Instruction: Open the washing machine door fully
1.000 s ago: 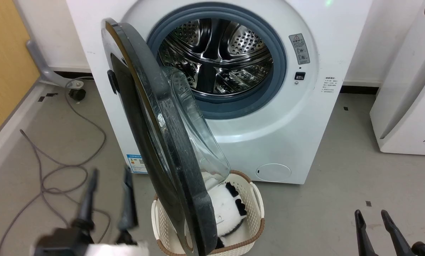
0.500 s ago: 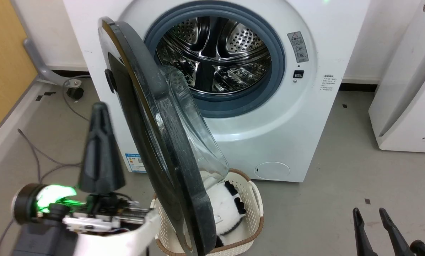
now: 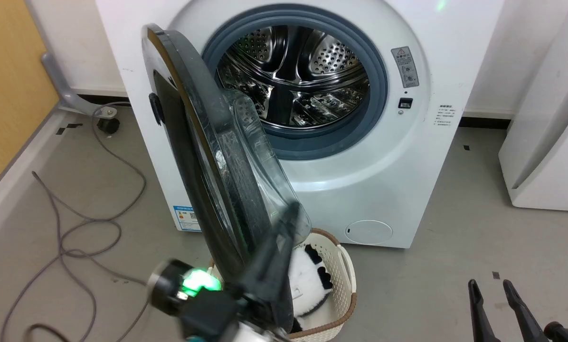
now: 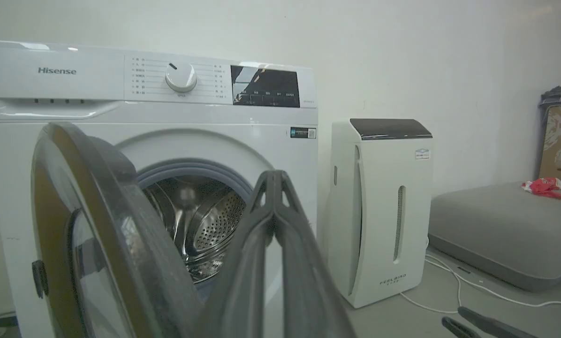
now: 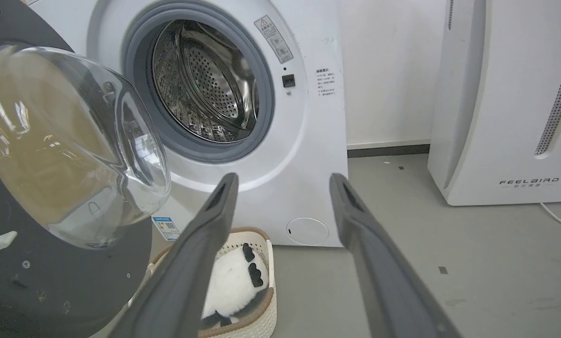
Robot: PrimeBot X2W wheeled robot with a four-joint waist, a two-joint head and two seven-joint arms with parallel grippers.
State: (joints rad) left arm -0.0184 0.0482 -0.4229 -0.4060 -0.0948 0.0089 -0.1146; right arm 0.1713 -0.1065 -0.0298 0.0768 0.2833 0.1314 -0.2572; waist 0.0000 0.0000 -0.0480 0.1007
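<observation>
Half open: big round black washing machine door. My left end effector pinched shut, empty, by its glass. Next: push wide.

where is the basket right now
Head view, lower centre: the basket sits on the floor before the washer, under the lower edge of the door.

The grey floor carries the white washing machine, which stands at the wall. Just before it stands a white basket with a brown rim. On the left a grey cable lies in loops. On the right stands a white appliance, and beyond it lies a grey mat
</observation>
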